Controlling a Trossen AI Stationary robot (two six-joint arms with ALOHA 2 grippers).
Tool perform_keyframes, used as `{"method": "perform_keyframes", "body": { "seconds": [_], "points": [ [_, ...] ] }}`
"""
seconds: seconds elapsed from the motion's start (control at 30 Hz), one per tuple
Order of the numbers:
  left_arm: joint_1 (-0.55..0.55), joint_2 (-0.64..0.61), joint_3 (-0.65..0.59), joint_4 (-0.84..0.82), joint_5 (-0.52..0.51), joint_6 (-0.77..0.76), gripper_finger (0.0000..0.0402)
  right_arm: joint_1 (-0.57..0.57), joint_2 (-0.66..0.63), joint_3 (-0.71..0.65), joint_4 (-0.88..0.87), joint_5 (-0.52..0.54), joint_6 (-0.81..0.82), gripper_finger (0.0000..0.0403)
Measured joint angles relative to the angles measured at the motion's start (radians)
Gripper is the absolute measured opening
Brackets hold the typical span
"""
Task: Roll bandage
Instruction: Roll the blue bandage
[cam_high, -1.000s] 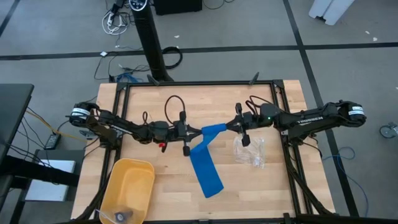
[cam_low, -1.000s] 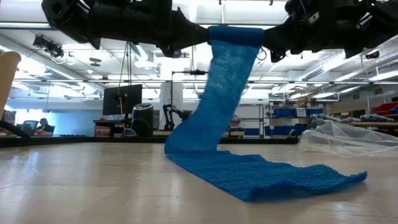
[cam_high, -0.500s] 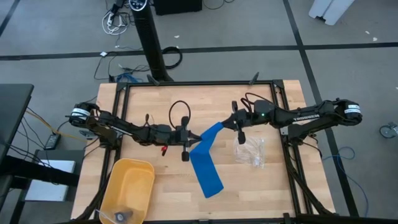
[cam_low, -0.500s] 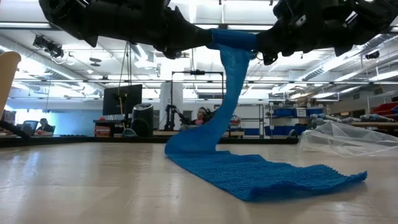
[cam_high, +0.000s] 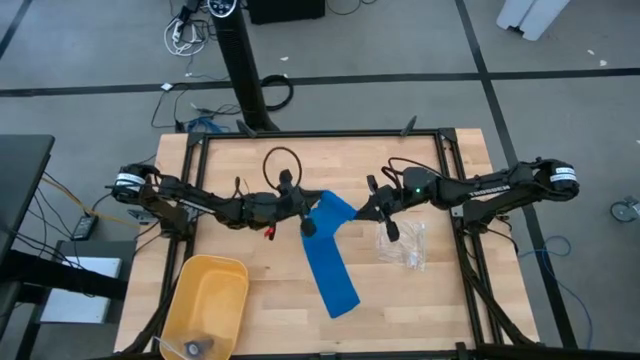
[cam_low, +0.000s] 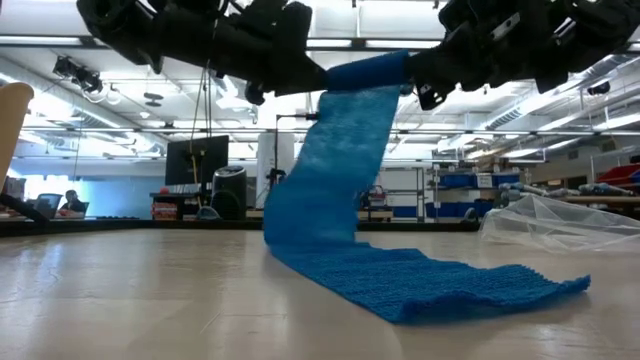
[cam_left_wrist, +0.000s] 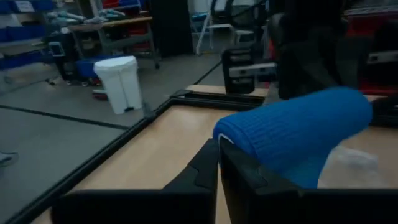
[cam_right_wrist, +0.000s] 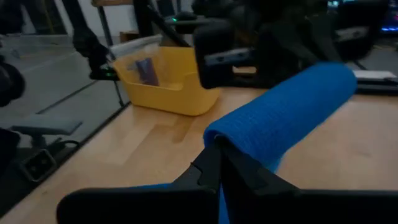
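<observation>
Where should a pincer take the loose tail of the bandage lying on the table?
Judging by its pose, at the free end of the bandage, coming down from above across its narrow width: that end lies flat and clear. The rolled end is held up between the left pincer and the right pincer.

Both arms reach level from the bench's side edges toward its middle, raised above the surface. The left gripper (cam_high: 312, 216) sits just left of centre, its fingers (cam_left_wrist: 214, 171) pressed together on the bandage (cam_high: 331, 262). The right gripper (cam_high: 362, 212) faces it from just right of centre, fingers (cam_right_wrist: 211, 165) likewise closed on the bandage. The two wrists are near one another, tips only a little apart.
</observation>
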Motion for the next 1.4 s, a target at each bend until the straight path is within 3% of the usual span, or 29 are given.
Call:
{"method": "perform_keyframes", "body": {
  "seconds": [0.27, 0.53, 0.83, 1.07, 1.2, 1.27, 1.4],
  "points": [
    [0.004, 0.0, -0.004, 0.052, 0.066, -0.024, 0.005, 0.001, -0.002, -0.003, 0.007, 0.019, 0.038, 0.0042],
    [0.003, 0.0, -0.006, 0.013, 0.047, -0.021, 0.0038, 0.0, -0.003, -0.003, 0.013, 0.061, 0.028, 0.0071],
    [0.001, 0.0, -0.006, -0.002, 0.013, -0.025, 0.0013, -0.002, -0.004, -0.003, 0.013, 0.096, 0.026, 0.014],
    [0.0, 0.0, -0.007, -0.01, -0.021, -0.026, 0.001, -0.004, -0.005, -0.004, 0.01, 0.198, 0.018, 0.016],
    [-0.002, 0.0, -0.008, -0.011, -0.032, -0.026, 0.0009, -0.007, -0.005, -0.005, -0.004, 0.313, 0.0, 0.0159],
    [-0.013, 0.0, -0.007, -0.005, 0.042, -0.027, 0.0009, -0.013, -0.004, -0.004, -0.001, 0.403, -0.006, 0.0159],
    [-0.028, 0.002, -0.004, 0.006, 0.145, -0.025, 0.0008, -0.013, -0.004, 0.0, 0.003, 0.414, -0.04, 0.0155]
  ]
}}
